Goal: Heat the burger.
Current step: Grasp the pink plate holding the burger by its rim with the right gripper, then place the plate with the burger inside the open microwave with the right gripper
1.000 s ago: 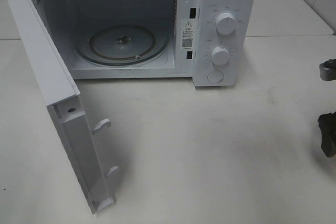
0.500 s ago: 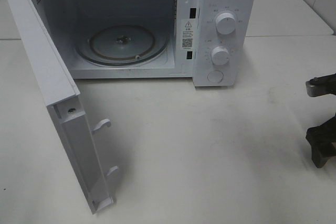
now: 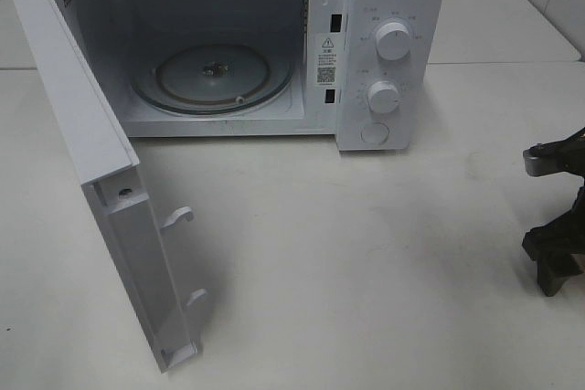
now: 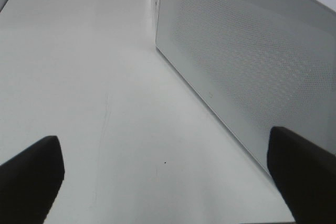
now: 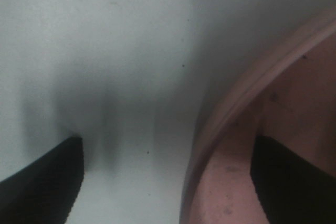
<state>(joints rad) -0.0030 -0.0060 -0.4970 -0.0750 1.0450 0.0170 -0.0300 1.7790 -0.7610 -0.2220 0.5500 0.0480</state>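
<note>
**Exterior high view.** A white microwave (image 3: 228, 43) stands at the back of the pale surface (image 3: 366, 262). Its door (image 3: 91, 171) is swung fully open toward the left side, with two latch hooks (image 3: 178, 216) on its free edge. The cavity holds only a glass turntable (image 3: 215, 75). The control panel carries two round knobs, upper (image 3: 393, 41) and lower (image 3: 384, 96), above a round button (image 3: 375, 132). The right hand (image 3: 546, 215) enters at the right edge, well apart from the microwave, with its dark fingers (image 3: 548, 267) spread.

**Left wrist view.** The left hand (image 4: 165, 182) hangs over bare surface with its fingers (image 4: 29, 177) wide apart and nothing between them. A white perforated panel (image 4: 241, 61) of the microwave rises beside it; whether this is the door or a side wall cannot be told.

**Right wrist view (blurred).** The right hand's fingers stand apart and grip nothing. One finger (image 5: 294, 177) is over a pink plate (image 5: 236, 93) and the other is over the white surface, with the plate's rim between them.

The burger lies outside all three views.
</note>
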